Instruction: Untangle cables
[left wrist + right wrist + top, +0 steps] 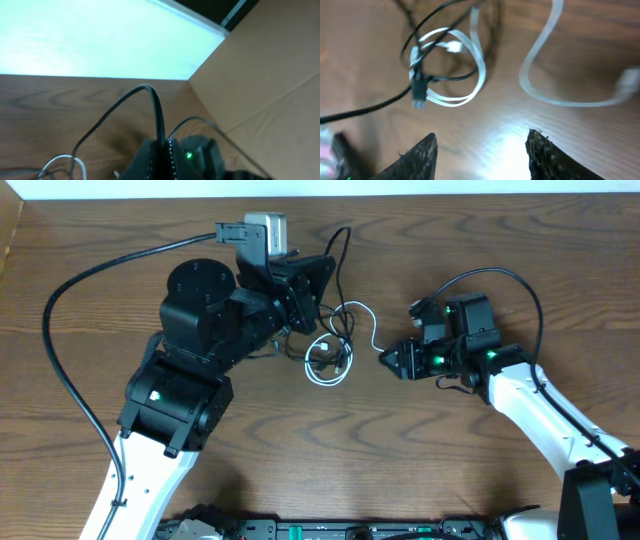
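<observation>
From overhead, the tangle sits near the middle of the worktop (330,460), closer to its far edge than its near one. The white cable (328,365) lies coiled in a small ring flat on the wood. Its tail snakes toward the right edge and ends just beside the right gripper (388,360). The black cable (343,250) rises in a loop from the left gripper (315,280), which hangs just past the ring on the far side. From up here I cannot tell how either pair of jaws stands.

The left wrist view settles one pair. Its two fingers (150,160) are pressed together with the black cable pinched between them, and the strand arches up and off to the left. A brown panel (265,75) fills the right side, which the overhead view does not show.

The right wrist view settles the other pair. Its fingertips (420,155) stand well apart over bare wood with nothing between them. Beyond them lies the white ring, crossed by a black strand with a dark plug (417,97) at the ring's left side (I cannot tell whether it is the strand the left arm holds). The white tail curves away on the right to a blurred white plug (627,82), too small to make out from above
</observation>
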